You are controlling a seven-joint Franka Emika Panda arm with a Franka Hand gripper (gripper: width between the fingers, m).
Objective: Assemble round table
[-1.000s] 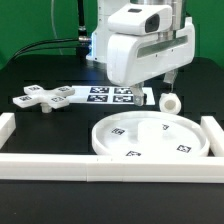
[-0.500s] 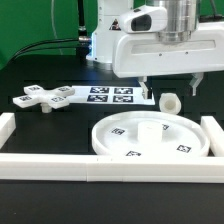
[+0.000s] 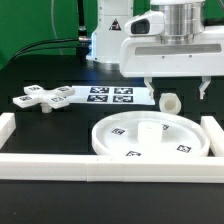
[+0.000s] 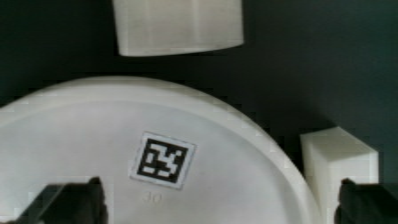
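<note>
White plastic rimmed disc (image 3: 150, 140) lies flat on the black surface (image 3: 60, 125). Short white cylinder leg (image 3: 170, 101) sits just beside it, white cross-shaped foot (image 3: 45, 98) well apart. Nothing looks joined, so you've every step left. End effector (image 3: 176, 90) hangs wide and empty above the disc.

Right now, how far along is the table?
Done: nothing is joined yet. The disc lies with its hub up, the leg sits loose just beyond its rim, and the foot lies apart toward the exterior view's left. In hand: nothing; the gripper hovers open above the disc. Left: probably leg into the hub, then foot onto the leg.
</note>
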